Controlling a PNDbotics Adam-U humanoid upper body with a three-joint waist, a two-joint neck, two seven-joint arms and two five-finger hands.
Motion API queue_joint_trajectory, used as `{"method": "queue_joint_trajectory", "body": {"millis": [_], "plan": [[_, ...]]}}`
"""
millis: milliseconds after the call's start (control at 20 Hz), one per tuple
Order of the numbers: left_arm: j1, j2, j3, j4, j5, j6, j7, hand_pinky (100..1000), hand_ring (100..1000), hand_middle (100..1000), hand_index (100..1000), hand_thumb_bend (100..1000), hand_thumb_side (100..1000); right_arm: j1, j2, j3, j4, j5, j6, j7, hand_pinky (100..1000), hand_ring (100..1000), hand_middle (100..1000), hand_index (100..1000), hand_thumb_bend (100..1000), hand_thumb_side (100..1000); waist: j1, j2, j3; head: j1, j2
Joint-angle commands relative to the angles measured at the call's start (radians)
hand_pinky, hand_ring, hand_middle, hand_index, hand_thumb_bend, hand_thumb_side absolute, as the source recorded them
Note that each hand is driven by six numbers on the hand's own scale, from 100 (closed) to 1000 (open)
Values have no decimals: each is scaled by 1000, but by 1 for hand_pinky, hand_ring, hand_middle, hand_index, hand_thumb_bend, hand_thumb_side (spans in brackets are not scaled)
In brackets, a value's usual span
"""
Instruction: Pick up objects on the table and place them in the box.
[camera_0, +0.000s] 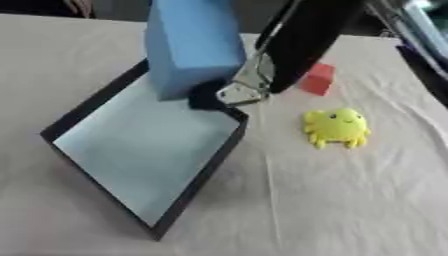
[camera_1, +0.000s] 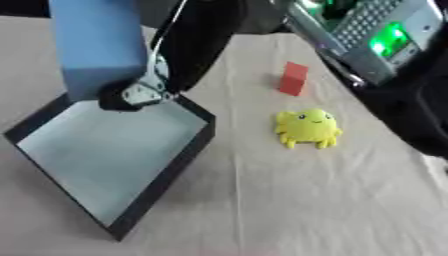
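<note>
My right hand (camera_0: 229, 93) comes down from the top of the view and is shut on a large blue block (camera_0: 192, 45). It holds the block upright over the far corner of the box (camera_0: 199, 181), which has black walls and a pale blue floor. The block's lower end is well above the box's far edge. On the cloth to the right of the box lies a yellow crab-like toy (camera_0: 337, 127). A small red block (camera_0: 317, 79) stands behind it, partly hidden by my right hand in the left eye view. My left hand does not show.
A beige wrinkled cloth (camera_0: 350, 200) covers the table. A silver and black machine part with green lights (camera_1: 385, 45) hangs over the table's right side. Bare cloth lies in front of and to the right of the box.
</note>
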Motion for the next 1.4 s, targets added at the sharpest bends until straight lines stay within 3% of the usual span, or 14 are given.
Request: {"method": "queue_joint_trajectory", "body": {"millis": [50, 300, 600, 1050, 1250, 1300, 1400], "plan": [[-9, 8, 1, -16, -2, -1, 4, 803, 587, 795, 779, 410, 663, -5, 31, 19, 23, 55, 1, 29, 800, 620, 443, 629, 409, 174, 9, -8, 4, -2, -1], [-14, 5, 2, -18, -1, -1, 6, 804, 587, 795, 779, 411, 663, 8, 114, 74, 113, 136, -33, 58, 798, 620, 445, 630, 418, 176, 10, -1, 15, -12, -1], [-19, -1, -1, -19, 0, 0, 2, 804, 587, 795, 779, 412, 663, 29, 202, 118, 265, 261, -116, 45, 796, 622, 449, 630, 433, 188, 8, 8, 28, -22, -1], [-23, -6, -1, -20, 1, 1, 0, 804, 586, 795, 779, 413, 663, 68, 277, 128, 434, 417, -245, -3, 803, 647, 495, 675, 424, 178, 5, 17, 40, -28, -1], [-25, -8, -1, -19, 1, 1, -1, 805, 586, 795, 779, 414, 663, 86, 292, 133, 486, 457, -317, 12, 813, 702, 565, 740, 410, 157, 5, 20, 42, -29, -1], [-25, -8, -1, -19, 2, 1, -1, 805, 586, 795, 779, 414, 663, 88, 294, 133, 492, 461, -337, 19, 834, 759, 634, 801, 407, 151, 5, 21, 42, -28, -1], [-25, -9, -1, -18, 2, 1, -2, 805, 586, 795, 779, 414, 663, 89, 294, 134, 494, 467, -388, 44, 875, 832, 728, 876, 465, 308, 6, 22, 42, -27, -1]]}}
